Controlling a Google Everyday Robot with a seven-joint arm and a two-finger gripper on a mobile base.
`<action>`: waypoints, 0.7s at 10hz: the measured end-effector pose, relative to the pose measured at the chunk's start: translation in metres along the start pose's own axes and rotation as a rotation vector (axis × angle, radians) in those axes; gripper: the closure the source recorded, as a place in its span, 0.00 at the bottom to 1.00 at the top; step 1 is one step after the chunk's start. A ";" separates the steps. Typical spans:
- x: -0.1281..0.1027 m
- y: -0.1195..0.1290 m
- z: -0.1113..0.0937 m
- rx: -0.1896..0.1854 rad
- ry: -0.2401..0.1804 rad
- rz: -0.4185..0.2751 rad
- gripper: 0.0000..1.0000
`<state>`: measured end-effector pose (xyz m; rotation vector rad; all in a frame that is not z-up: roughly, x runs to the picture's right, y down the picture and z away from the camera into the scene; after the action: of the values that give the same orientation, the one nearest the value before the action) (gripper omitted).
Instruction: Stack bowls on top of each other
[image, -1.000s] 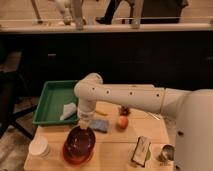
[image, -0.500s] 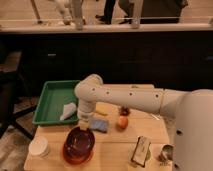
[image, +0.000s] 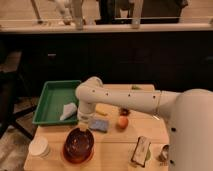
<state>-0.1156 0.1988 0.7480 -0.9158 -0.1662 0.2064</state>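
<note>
The dark maroon bowl (image: 78, 142) sits inside the orange bowl (image: 75, 161) near the table's front left, with only the orange rim showing under it. My white arm reaches in from the right and bends down. The gripper (image: 83, 125) is shut at the maroon bowl's far rim, which it seems to pinch. The arm's wrist hides part of that rim.
A green tray (image: 50, 100) with a white cloth (image: 68, 111) lies at the back left. A white cup stack (image: 39, 147) stands left of the bowls. A blue sponge (image: 98, 124), an orange fruit (image: 122, 122), a snack packet (image: 141, 150) and a metal cup (image: 164, 152) lie to the right.
The maroon bowl has settled slightly lower into the orange bowl. The gripper stays shut at its far rim and the arm has barely moved.
</note>
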 end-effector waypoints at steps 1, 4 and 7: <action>0.000 0.000 0.000 0.000 -0.001 0.000 0.99; 0.000 0.000 0.000 0.000 0.000 -0.001 0.74; 0.000 0.000 0.000 0.000 0.000 -0.001 0.44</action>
<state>-0.1157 0.1988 0.7479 -0.9158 -0.1668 0.2054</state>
